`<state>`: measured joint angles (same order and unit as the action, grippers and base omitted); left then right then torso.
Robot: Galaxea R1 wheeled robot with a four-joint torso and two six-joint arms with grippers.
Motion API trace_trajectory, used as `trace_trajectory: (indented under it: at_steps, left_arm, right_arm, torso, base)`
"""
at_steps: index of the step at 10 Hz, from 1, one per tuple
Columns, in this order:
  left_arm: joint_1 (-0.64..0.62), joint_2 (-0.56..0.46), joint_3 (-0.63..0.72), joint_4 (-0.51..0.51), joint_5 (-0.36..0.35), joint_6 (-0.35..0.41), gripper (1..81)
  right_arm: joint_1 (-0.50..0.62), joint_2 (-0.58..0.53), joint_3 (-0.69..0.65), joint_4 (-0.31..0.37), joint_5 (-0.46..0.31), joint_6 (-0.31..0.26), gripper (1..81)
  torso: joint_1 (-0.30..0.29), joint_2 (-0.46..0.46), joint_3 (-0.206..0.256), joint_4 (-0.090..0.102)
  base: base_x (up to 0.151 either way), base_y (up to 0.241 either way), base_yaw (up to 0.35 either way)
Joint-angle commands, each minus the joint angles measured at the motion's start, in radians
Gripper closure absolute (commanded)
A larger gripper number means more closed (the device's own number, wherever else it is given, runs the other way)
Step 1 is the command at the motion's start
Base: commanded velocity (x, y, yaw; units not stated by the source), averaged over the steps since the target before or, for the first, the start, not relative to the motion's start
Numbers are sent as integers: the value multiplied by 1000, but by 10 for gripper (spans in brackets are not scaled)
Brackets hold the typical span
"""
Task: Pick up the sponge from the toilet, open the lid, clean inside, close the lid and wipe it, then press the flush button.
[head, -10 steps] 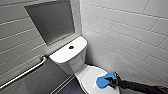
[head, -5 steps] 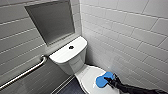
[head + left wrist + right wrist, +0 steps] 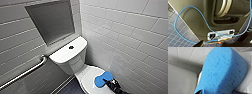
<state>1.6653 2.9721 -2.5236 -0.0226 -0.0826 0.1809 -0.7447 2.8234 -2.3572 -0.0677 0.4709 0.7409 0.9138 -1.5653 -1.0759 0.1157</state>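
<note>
right jaws open at blue sponge [image 3: 103,79] atop closed toilet lid [image 3: 86,76], left jaws cannot tell

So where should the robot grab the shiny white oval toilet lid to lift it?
Probably the thin rim of the glossy white oval lid, at the end away from the boxy white tank, coming from the front. It lies flat, its back tucked against the tank, so the far end should swing up.
</note>
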Motion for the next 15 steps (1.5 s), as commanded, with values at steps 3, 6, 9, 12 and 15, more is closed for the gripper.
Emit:
trace_trajectory:
  at_steps: [3, 6, 9, 12, 15]
  left_arm:
    - [40, -2, 6, -26, 119, 0, 10]
    - [40, 1, 8, -30, 124, 0, 10]
    - [40, 6, 9, -27, 124, 2, 10]
    - [40, 15, 9, -22, 121, 3, 10]
    - [34, 30, 9, -16, 115, 8, 10]
  right_arm:
    - [3, 29, -97, -43, -147, 14, 10]
    - [3, 43, -112, -43, -147, 20, 10]
    - [11, 37, -129, -50, -146, 19, 811]
    - [32, -82, 46, -106, -74, 25, 811]
    - [58, -258, 320, -119, -63, 14, 811]
  torso:
    - [0, 0, 0, 0]
    - [0, 0, 0, 0]
    - [0, 0, 0, 0]
    - [0, 0, 0, 0]
    - [0, 0, 0, 0]
  base:
    - [0, 0, 0]
    - [0, 0, 0]
    - [0, 0, 0]
    - [0, 0, 0]
    - [0, 0, 0]
